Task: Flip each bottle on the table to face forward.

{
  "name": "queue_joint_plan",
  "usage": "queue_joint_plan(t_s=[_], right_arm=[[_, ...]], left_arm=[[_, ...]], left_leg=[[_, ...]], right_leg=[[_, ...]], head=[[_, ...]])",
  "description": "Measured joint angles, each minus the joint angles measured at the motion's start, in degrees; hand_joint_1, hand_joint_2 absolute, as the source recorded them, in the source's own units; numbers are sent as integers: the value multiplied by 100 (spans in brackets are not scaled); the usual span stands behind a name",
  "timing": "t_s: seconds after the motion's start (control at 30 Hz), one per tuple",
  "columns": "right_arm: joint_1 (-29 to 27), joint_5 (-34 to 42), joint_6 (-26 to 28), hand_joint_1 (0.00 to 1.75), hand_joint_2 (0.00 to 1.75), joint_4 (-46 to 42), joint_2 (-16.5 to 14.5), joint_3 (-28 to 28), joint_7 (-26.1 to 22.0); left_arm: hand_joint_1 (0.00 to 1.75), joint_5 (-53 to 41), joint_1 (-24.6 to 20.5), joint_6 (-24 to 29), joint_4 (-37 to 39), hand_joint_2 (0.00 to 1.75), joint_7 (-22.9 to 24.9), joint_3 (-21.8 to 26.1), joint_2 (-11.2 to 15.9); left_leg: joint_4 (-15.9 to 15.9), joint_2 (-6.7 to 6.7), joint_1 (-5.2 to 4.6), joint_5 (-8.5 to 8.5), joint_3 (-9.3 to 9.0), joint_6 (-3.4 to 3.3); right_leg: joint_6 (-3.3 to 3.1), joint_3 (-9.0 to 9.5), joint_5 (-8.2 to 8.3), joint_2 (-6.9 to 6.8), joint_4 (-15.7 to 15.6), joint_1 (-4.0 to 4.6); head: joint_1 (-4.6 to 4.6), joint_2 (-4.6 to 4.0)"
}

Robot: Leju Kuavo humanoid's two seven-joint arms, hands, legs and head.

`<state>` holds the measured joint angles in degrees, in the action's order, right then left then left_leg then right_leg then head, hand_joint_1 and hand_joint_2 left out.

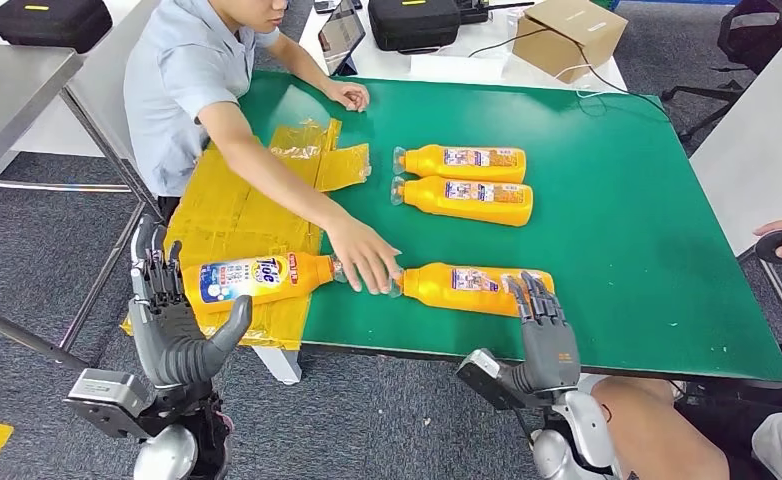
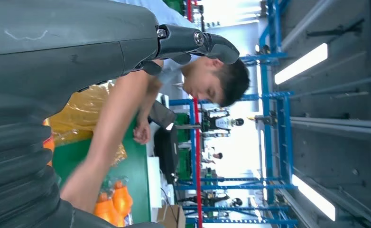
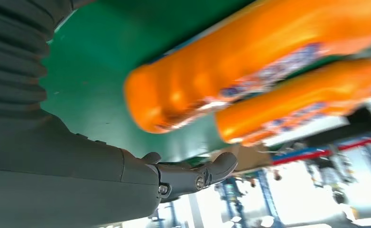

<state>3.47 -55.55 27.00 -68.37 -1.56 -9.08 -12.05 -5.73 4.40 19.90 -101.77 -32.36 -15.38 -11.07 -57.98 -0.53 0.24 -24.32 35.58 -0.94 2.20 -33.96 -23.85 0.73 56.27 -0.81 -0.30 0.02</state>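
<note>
Orange plastic bottle [image 1: 472, 288] beside person's hand [image 1: 365, 258]: rigid, slick, likely full; grip mid-body; right hand [image 1: 542, 322] over its base, empty, fingers spread; left hand [image 1: 172, 310] empty too

Orange bottles [image 1: 464, 163] lying on a green table [image 1: 617, 230].
A blue and white label is showing on the bottle on yellow plastic sheeting [image 1: 232, 215]; a person in a pale blue shirt [image 1: 172, 90] is reaching beside two grey hands [image 1: 182, 335].
</note>
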Motion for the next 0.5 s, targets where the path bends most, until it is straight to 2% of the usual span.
queue_joint_plan(t_s=[0.27, 0.5], right_arm=[[582, -478, 178, 0, 175, 938, 135, 312, 251], [1036, -604, 421, 0, 175, 1657, 138, 339, 119]], left_arm=[[0, -117, 48, 68, -100, 175, -36, -264, 2], [0, -136, -5, 78, -86, 175, -76, -393, 5]], left_leg=[[0, 0, 1, 2, -2, 0], [0, 0, 1, 2, -1, 0]], right_leg=[[-1, 1, 1, 0, 1, 3], [-1, 1, 1, 0, 1, 1]], head=[[1, 0], [0, 0]])
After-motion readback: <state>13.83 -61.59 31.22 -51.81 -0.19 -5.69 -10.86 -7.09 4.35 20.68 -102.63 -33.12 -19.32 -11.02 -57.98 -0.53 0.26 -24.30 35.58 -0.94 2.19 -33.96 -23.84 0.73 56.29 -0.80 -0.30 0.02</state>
